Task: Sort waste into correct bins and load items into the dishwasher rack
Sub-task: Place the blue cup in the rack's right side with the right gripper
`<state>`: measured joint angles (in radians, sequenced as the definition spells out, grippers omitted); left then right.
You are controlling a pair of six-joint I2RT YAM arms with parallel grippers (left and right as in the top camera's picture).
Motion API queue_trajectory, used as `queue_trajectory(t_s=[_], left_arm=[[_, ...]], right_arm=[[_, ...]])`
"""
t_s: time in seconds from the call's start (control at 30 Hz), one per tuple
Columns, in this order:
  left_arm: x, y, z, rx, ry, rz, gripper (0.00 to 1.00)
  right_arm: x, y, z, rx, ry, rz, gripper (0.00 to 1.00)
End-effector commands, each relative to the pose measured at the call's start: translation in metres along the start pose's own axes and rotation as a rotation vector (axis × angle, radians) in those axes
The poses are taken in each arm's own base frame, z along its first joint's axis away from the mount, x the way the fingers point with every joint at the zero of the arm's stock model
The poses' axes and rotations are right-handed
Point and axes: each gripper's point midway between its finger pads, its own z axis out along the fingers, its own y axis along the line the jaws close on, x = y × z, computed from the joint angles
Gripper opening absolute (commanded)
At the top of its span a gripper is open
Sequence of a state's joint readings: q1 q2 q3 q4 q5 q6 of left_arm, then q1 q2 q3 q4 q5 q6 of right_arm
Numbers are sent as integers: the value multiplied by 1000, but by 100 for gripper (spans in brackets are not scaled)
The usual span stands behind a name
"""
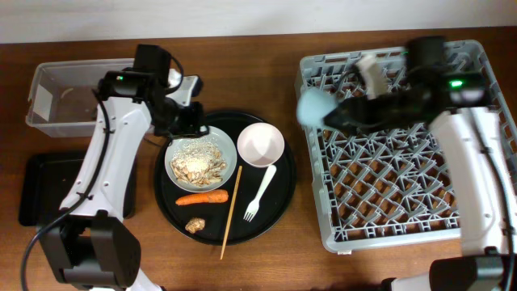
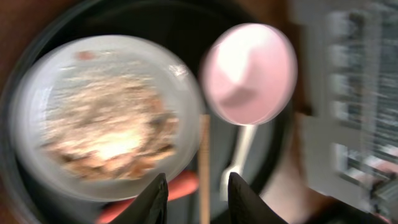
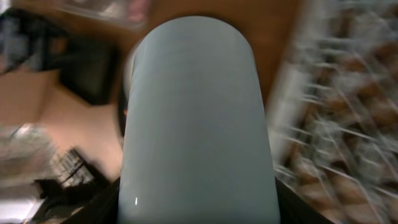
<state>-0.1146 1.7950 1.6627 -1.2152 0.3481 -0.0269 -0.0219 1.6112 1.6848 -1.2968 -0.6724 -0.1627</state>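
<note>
My right gripper (image 1: pixel 325 113) is shut on the light-blue cup (image 1: pixel 310 107) and holds it above the left edge of the grey dishwasher rack (image 1: pixel 404 239). In the right wrist view the cup (image 3: pixel 196 118) fills the frame between my fingers. My left gripper (image 1: pixel 188 127) hovers open over the upper left rim of the plate (image 1: pixel 200 158), which holds beige food bits. In the left wrist view the gripper (image 2: pixel 196 199) has nothing between its fingers. Below it lie the plate (image 2: pixel 106 118), the pink bowl (image 2: pixel 252 71), the fork (image 2: pixel 239 158) and the carrot (image 2: pixel 180 186).
The round black tray (image 1: pixel 283 198) also carries the bowl (image 1: pixel 260 144), fork (image 1: pixel 260 194), carrot (image 1: pixel 202 198), a brown lump (image 1: pixel 195 225) and a wooden chopstick (image 1: pixel 230 212). A clear tub (image 1: pixel 65 93) stands at the back left, with a shallow black tray (image 1: pixel 48 186) in front of it.
</note>
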Motion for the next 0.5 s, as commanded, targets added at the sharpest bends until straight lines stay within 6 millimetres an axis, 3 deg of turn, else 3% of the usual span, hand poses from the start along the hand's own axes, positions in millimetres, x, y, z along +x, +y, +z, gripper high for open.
queue_trajectory(t_s=[0.0, 0.2, 0.37, 0.47], left_arm=[[-2, 41, -5, -183, -7, -42, 31], [-3, 50, -7, -208, -11, -55, 31], [-3, 49, -7, -207, -11, -54, 31], [-3, 49, -7, -204, -11, -55, 31]], right_arm=[[-5, -52, -60, 289, -77, 143, 33], [18, -131, -130, 583, -154, 409, 33], [46, -190, -167, 729, -185, 611, 33], [60, -220, -180, 809, -180, 700, 33]])
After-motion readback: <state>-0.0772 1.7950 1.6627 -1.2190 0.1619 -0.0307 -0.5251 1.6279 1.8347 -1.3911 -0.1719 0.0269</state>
